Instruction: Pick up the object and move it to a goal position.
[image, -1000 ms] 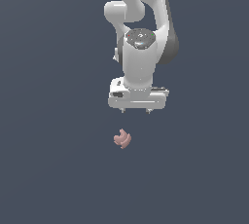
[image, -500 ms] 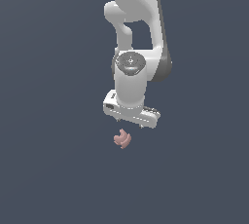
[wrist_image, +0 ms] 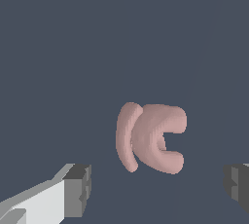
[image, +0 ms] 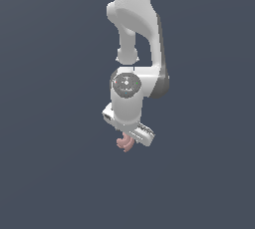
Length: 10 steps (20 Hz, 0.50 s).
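Note:
The object point(wrist_image: 148, 138) is a small salmon-pink curled blob with ridged lobes, lying on the dark grey floor. In the exterior view it point(image: 124, 144) peeks out just below the white gripper body, which covers only its upper edge. My gripper point(wrist_image: 158, 189) is open and empty. Its two dark fingertips point(wrist_image: 80, 189) stand wide apart, and the blob lies just beyond the gap between them, touching neither. In the exterior view the gripper point(image: 130, 139) is low, directly over the blob, its fingers hidden behind the hand.
The floor point(image: 55, 173) is a plain dark grey surface. The white arm point(image: 134, 29) rises straight up from the gripper to the top edge of the exterior view.
The gripper has come down and towards the blob, turning its hand. It now hangs directly over the blob and covers only its upper edge. The blob has not moved.

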Each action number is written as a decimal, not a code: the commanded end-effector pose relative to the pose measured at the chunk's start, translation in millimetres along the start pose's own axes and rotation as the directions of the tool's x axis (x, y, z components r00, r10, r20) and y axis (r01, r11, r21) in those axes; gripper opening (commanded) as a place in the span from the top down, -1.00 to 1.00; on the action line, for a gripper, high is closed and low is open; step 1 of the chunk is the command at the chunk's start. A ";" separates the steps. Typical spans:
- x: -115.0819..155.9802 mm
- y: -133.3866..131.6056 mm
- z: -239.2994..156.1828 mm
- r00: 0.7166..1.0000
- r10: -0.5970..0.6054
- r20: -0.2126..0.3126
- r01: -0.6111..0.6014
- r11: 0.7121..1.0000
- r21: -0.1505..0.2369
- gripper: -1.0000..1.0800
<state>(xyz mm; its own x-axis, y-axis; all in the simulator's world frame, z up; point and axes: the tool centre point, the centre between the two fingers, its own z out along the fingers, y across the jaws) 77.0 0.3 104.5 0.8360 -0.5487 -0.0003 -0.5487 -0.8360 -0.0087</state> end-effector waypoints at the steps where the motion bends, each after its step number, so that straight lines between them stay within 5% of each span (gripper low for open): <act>1: 4.5 1.1 6.3 0.999 0.039 -0.001 -0.039 0.999 -0.004 -0.92; 10: 9.3 2.9 14.4 0.997 0.083 -0.001 -0.083 0.996 -0.009 -0.92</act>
<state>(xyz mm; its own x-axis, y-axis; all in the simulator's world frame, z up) 83.2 -7.2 89.8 0.7874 -0.6165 -0.0008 -0.6165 -0.7874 0.0002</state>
